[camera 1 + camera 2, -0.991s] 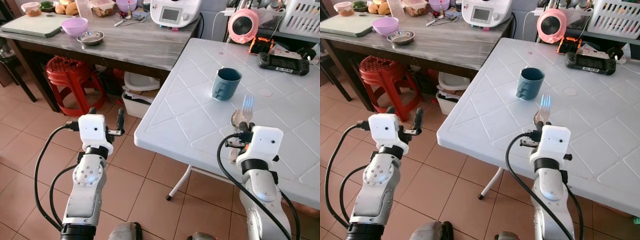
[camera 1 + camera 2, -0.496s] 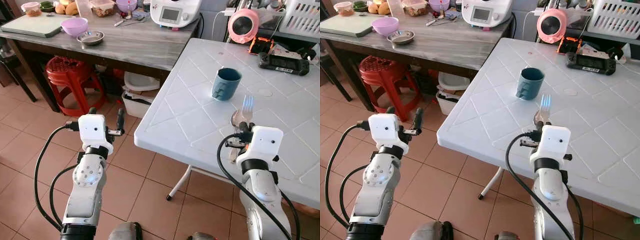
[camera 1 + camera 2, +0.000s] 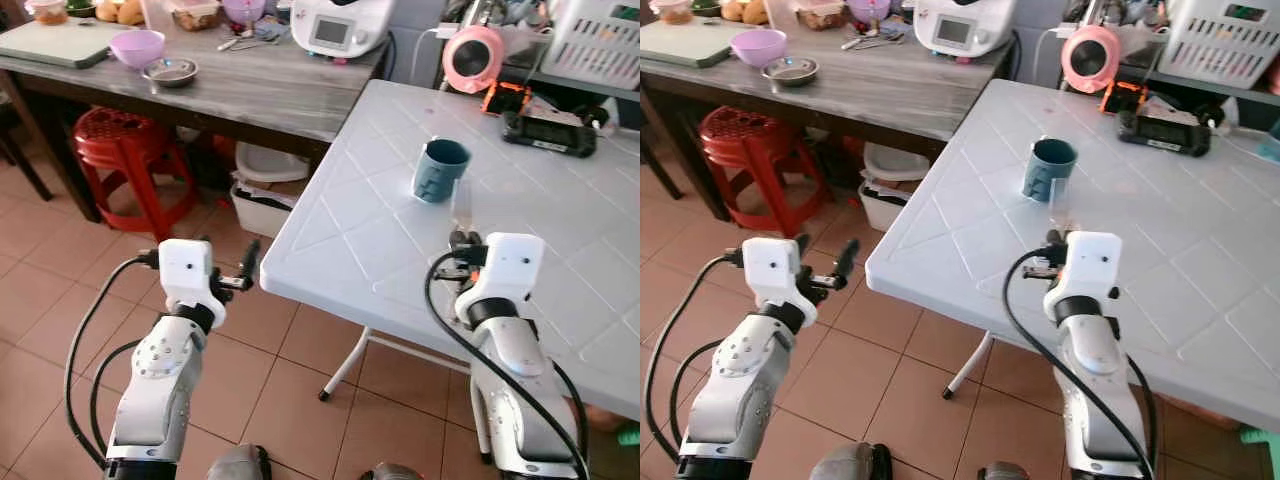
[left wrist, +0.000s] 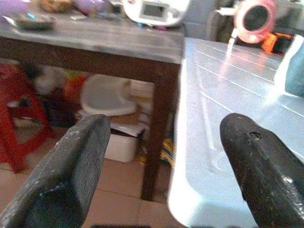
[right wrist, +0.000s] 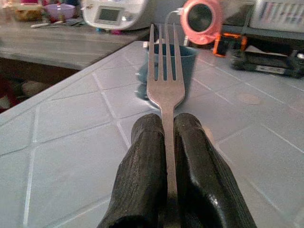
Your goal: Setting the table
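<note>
The right gripper holds a fork pinched tight between its two black fingers, the handle clamped and the tines standing out ahead. The right wrist view makes this plain: four tines, sharp, pointing toward the blue mug on the white desk. From the head views the fork is a pale blur above the gripper, just near the mug on the robot's side of it, and its shape is hard to read there.

The left gripper hangs off the desk's near corner, over the tiled floor, its fingers spread wide with nothing between them. Its wrist view looks past them to the desk edge and a white tub under the grey wooden desk. The head views add a red stool, a purple bowl and a metal bowl on that desk.
</note>
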`<state>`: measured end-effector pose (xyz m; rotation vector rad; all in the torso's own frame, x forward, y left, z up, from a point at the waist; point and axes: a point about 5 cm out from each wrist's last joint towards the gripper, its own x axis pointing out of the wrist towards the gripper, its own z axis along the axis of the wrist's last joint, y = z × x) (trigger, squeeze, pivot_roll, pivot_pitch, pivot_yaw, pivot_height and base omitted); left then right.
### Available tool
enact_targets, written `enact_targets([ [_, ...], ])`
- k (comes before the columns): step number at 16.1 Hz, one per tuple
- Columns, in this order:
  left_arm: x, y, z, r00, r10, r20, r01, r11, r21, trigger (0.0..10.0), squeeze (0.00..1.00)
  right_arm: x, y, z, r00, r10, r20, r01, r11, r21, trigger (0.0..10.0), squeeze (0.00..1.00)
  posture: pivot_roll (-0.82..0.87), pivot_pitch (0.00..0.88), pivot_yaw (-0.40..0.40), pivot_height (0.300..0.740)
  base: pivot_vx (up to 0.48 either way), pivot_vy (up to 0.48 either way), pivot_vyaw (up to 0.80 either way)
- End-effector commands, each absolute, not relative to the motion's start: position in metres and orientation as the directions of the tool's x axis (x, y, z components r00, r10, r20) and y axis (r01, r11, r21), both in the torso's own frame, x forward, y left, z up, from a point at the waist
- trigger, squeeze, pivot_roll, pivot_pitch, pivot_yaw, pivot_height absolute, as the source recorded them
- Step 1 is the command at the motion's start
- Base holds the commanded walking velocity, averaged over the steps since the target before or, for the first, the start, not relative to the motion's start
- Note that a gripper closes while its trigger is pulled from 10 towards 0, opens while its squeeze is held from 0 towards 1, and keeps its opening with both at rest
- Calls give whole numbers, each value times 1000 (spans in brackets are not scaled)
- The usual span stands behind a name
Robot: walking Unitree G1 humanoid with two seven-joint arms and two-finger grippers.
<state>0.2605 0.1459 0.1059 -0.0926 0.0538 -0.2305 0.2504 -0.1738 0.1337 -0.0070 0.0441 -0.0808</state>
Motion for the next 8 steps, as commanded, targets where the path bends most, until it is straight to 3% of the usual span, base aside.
enact_targets([
  [1, 262, 143, 115, 968, -251, -22, 248, 964, -97, 10000, 0, 251, -177, 138, 996, -84, -29, 84, 996, -1, 10000, 0, -11, 3, -8, 740, 0, 0, 0],
  [4, 263, 139, 117, 966, -257, 10, 256, 960, -113, 10000, 0, 253, -175, 142, 997, -76, -18, 76, 997, 11, 10000, 0, -16, 7, -7, 740, 0, 479, -304],
  [8, 268, 138, 125, 978, -202, 50, 204, 978, -41, 10000, 0, 252, -172, 143, 998, -57, -11, 57, 998, 15, 10000, 0, -14, 8, -8, 740, 0, 476, 0],
])
